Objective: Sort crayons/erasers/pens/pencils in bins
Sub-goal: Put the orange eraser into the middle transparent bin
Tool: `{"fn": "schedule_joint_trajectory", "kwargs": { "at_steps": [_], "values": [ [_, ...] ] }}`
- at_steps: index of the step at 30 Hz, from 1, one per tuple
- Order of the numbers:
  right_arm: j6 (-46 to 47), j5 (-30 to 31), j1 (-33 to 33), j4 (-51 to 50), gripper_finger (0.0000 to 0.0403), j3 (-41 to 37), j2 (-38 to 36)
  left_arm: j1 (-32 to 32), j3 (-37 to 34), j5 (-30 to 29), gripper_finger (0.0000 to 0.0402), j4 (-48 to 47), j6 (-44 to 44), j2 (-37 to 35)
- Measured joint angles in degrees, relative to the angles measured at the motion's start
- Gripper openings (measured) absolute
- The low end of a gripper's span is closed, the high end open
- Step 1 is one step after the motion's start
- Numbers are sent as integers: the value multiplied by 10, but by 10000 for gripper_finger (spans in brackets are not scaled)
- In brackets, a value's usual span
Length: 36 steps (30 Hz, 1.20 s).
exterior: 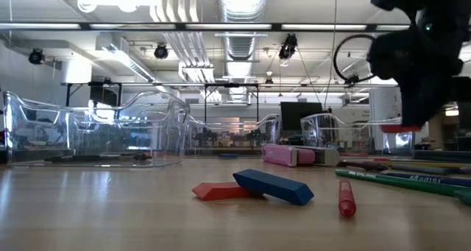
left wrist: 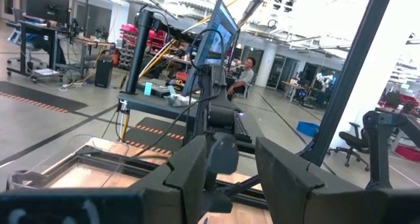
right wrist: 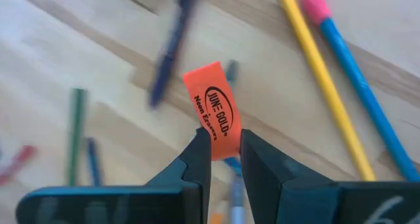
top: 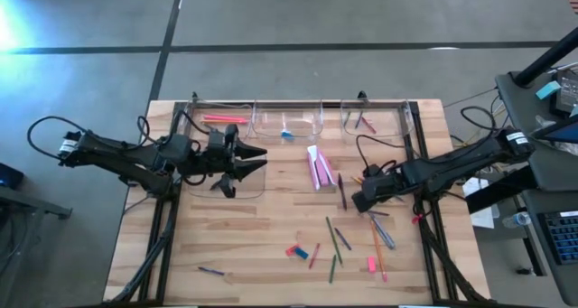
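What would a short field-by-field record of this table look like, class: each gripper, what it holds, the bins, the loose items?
right gripper: jaws shut on an orange eraser, above the table
left gripper: holds nothing, by the bins
bins: clear, three along the far edge, one in front of the left one
loose items: blue eraser leaning on a red eraser; pencils scattered

Clearance, table centre
Bare wood (top: 262, 227) is lying open mid-table; scattered pencils (top: 336, 240) and a pink eraser (top: 319, 168) are crowding the right.
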Motion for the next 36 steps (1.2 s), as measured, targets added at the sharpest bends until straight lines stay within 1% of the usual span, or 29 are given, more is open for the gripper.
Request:
{"fn": "schedule_joint_trajectory", "kwargs": {
  "at_steps": [3,7,9,13,16,20,24,28,32,36],
  "values": [
    [-14,28,-2,29,60,24,-4,0,0,0,119,-1,0,-4],
    [-53,71,-22,110,60,53,-2,4,0,0,119,0,1,-14],
    [-79,79,-42,157,60,65,7,4,0,0,119,-2,1,-17],
    [-131,78,-94,263,60,82,37,5,0,0,119,-2,1,-22],
    [-172,58,-142,342,60,101,73,5,1,4,119,-7,0,-28],
    [-220,19,-212,404,60,155,138,5,8,41,119,-29,0,-43],
    [-263,-25,-279,408,60,242,220,5,8,49,119,-54,-22,-53],
    [-282,-70,-334,396,60,334,302,5,8,49,119,-63,-45,-61],
    [-300,-79,-365,320,66,421,360,3,5,72,119,-65,-56,-65],
    [-333,-81,-379,225,85,486,390,3,5,103,119,-65,-86,-67]
  ]
}}
